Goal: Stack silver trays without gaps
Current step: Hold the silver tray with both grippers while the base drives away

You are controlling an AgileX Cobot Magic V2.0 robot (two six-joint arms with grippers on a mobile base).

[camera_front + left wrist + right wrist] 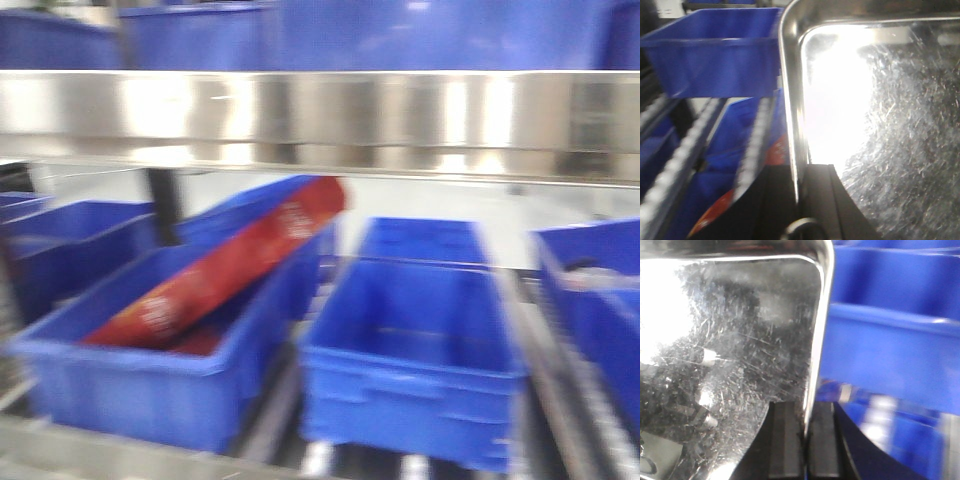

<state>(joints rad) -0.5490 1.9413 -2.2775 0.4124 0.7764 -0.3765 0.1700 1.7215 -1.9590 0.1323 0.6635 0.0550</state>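
Left wrist-mounted view puts the silver tray point(880, 150) up close, its left rim pinched between the fingers of the left gripper point(799, 172). The right wrist view shows the opposite rim clamped the same way in the right gripper point(803, 410), so the tray hangs between both arms, with blue bins point(715, 55) and roller rails point(670, 170) beside and below it. The risk, as I judge it, lies in those thin grips: only a narrow flat lip is held on each side. If the arms pull apart, tilt unevenly or jolt, the slick steel could slip out and drop, or land skewed on its mate and leave a gap. No second tray is in view, so alignment cannot be checked. The tray is shallow, with rounded corners and a scratched, mirror-bright floor throwing hard white glare. In the blurred front view a red packet point(220, 265) leans in the near left bin under the steel shelf beam point(320, 120).
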